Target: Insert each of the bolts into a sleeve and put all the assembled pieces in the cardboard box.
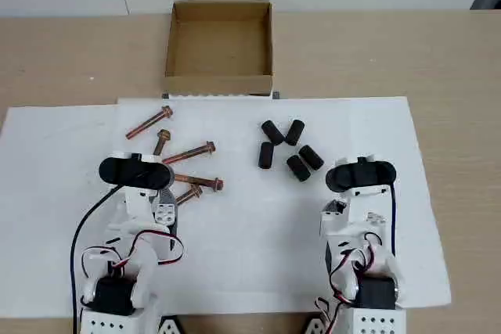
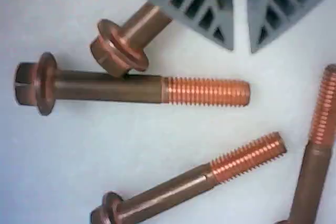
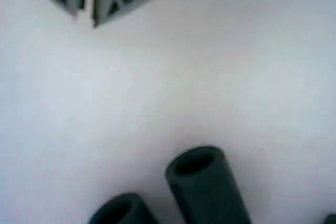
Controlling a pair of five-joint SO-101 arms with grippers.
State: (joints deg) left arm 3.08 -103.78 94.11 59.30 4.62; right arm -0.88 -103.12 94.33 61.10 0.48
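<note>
Several copper bolts (image 1: 193, 152) lie scattered on the white sheet at the left. My left arm (image 1: 135, 172) stands just in front of them. In the left wrist view my left gripper (image 2: 241, 48) hovers shut and empty over the sheet. A short bolt (image 2: 121, 45) runs under one finger and leans on a long bolt (image 2: 131, 87). Several black sleeves (image 1: 286, 152) lie in a cluster right of centre, with my right arm (image 1: 360, 176) beside them. My right gripper (image 3: 86, 17) is shut and empty, a short way from two sleeves (image 3: 207, 187). The cardboard box (image 1: 178, 46) sits empty at the back.
A white paper sheet (image 1: 250, 256) covers the table's near half. The box stands just past the sheet's far edge on the wooden tabletop (image 1: 78, 52). Open sheet lies between the two arms and between the bolts and sleeves.
</note>
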